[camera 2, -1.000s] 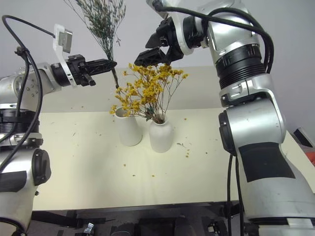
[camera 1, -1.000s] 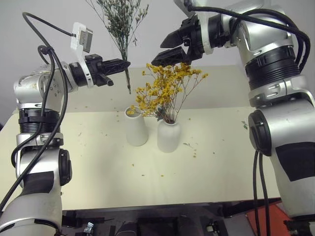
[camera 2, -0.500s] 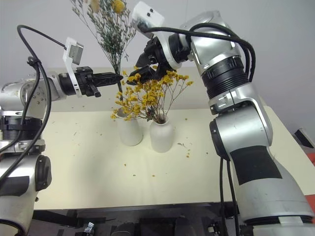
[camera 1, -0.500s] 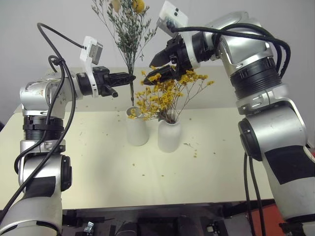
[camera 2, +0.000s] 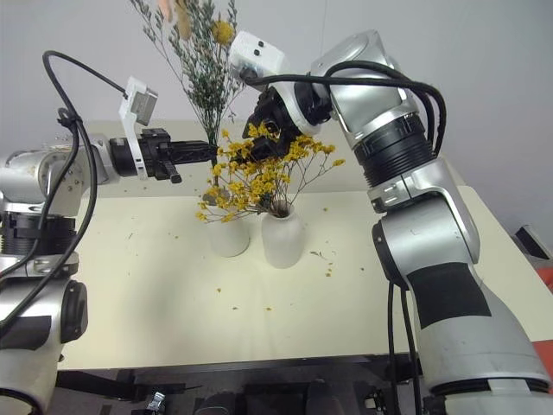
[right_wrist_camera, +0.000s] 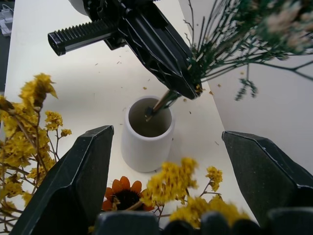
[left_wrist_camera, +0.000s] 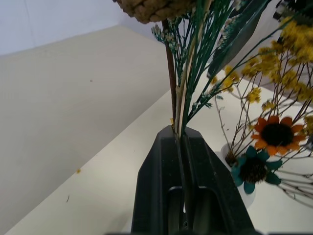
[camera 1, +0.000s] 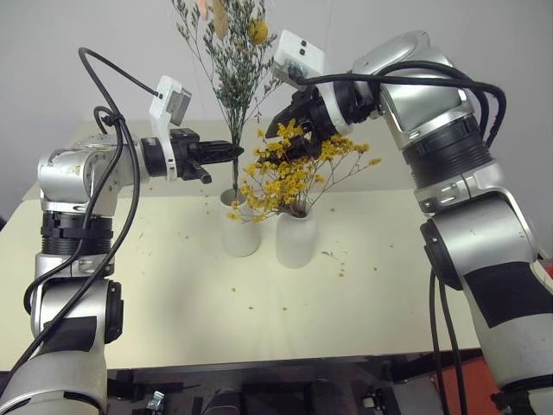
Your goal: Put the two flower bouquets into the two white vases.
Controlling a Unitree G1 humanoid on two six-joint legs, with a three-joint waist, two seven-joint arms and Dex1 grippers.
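Observation:
My left gripper (camera 1: pixel 235 152) is shut on the stems of the grey-green bouquet (camera 1: pixel 230 60), which stands upright above the taller white vase (camera 1: pixel 240 233). The stem ends (right_wrist_camera: pixel 149 114) dip just into that vase's mouth. The yellow bouquet (camera 1: pixel 289 177) stands in the rounder white vase (camera 1: pixel 295 242), right beside the taller one. My right gripper (camera 1: pixel 270 147) hangs open at the top of the yellow blossoms, close to the grey-green stems, holding nothing. Its fingers (right_wrist_camera: pixel 78 181) frame the taller vase (right_wrist_camera: pixel 145 147) in the right wrist view.
Both vases stand mid-table on the cream tabletop (camera 1: pixel 173 285), which is sprinkled with fallen petals. A plain grey wall (camera 1: pixel 86 35) rises behind. A red object (camera 2: pixel 544 270) shows past the table's right edge.
Both arms have come down. The grey-green bouquet sank until its stem ends reached the taller vase's mouth. The open right gripper dropped to the yellow blossoms.

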